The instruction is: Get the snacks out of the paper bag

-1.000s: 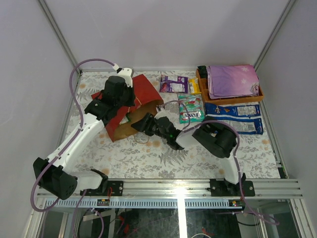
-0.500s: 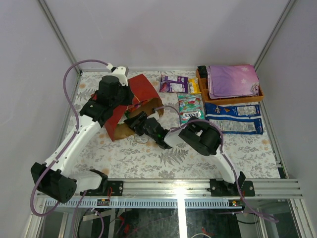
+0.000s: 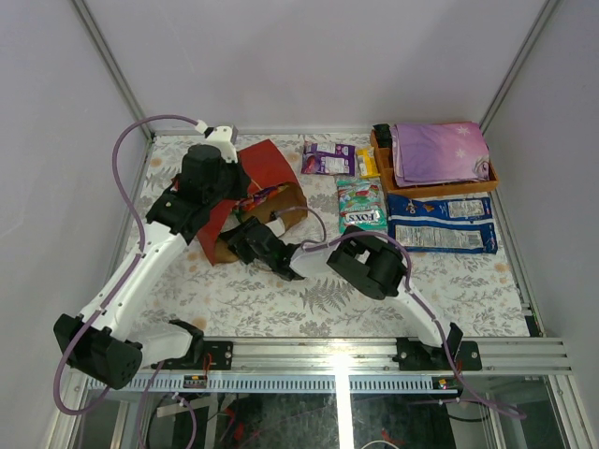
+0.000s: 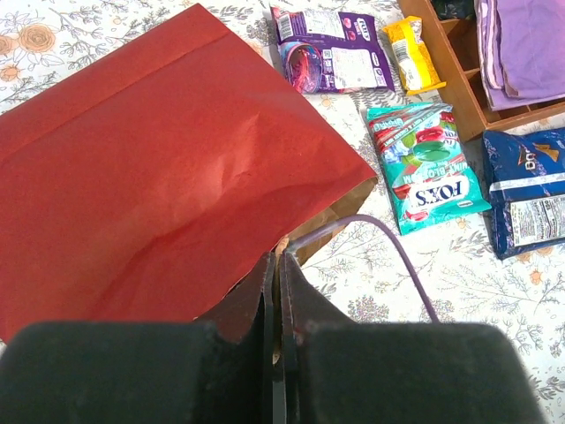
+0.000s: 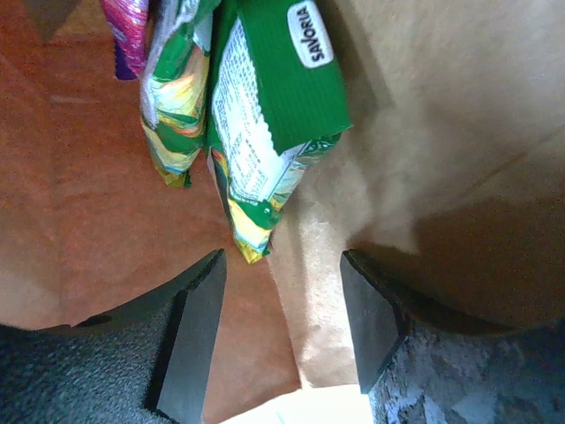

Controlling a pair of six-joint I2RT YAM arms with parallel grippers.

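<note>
Right jaws stand open inside the red paper bag [image 5: 88, 177], with a green SAVORIA packet [image 5: 274, 97] hanging just ahead; pushing deeper before closing should stop its corner slipping. Left jaws pinch the bag's rim, lifting its mouth. Beyond, a FOX'S packet [image 4: 428, 168] lies on the bench [image 4: 494, 291].

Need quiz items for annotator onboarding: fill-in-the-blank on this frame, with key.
The left gripper clamps the edge of the large red paper bag with jaws ____.
The right gripper, open inside the bag, faces a glossy flat packet marked SAVORIA, coloured ____.
The teal flat packet on the table bears the brand ____.
The orange-brown wooden tray holds a folded ____ cloth.
Missing: shut; green; FOX'S; purple.
</note>
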